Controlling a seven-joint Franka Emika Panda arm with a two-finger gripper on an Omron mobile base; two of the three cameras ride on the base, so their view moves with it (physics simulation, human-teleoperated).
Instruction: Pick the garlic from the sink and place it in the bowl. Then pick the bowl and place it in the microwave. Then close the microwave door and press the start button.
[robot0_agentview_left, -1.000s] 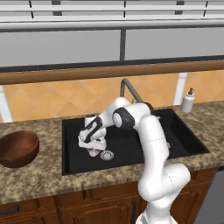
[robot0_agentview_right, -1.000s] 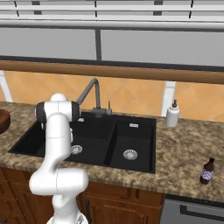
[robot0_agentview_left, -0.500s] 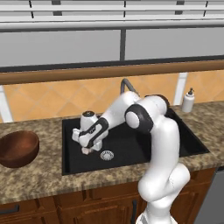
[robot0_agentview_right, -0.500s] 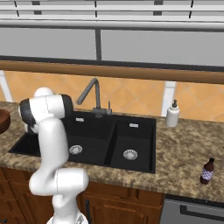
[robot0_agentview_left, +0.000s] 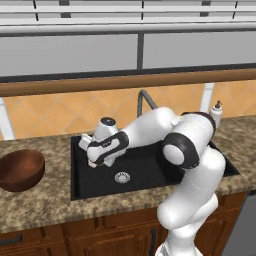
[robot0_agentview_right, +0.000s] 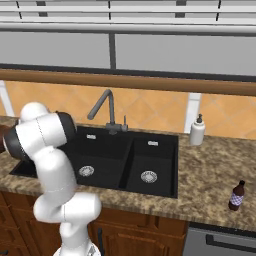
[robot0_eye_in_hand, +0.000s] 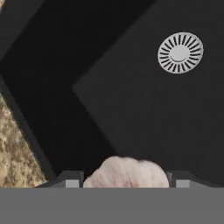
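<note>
In the hand view the garlic (robot0_eye_in_hand: 127, 172), a pale pinkish lumpy bulb, sits between my two fingertips (robot0_eye_in_hand: 72, 179), and my gripper (robot0_eye_in_hand: 127, 181) is shut on it. Below it lies the black sink floor with its round metal drain (robot0_eye_in_hand: 180, 52). In the left base view my gripper (robot0_agentview_left: 93, 156) hangs over the left end of the sink (robot0_agentview_left: 150, 172), lifted off its floor. The dark reddish-brown bowl (robot0_agentview_left: 20, 170) stands upright on the granite counter left of the sink, apart from the gripper. The microwave is out of view.
A dark faucet (robot0_agentview_left: 145, 100) rises behind the sink, with a white soap dispenser (robot0_agentview_left: 216, 112) to its right. In the right base view a small brown bottle (robot0_agentview_right: 237, 196) stands near the counter's front edge. The granite counter (robot0_eye_in_hand: 17, 148) borders the basin.
The arm has lifted the garlic from the sink floor beside the drain and swung it left, toward the bowl's side of the basin. The jaws have stayed closed on it.
</note>
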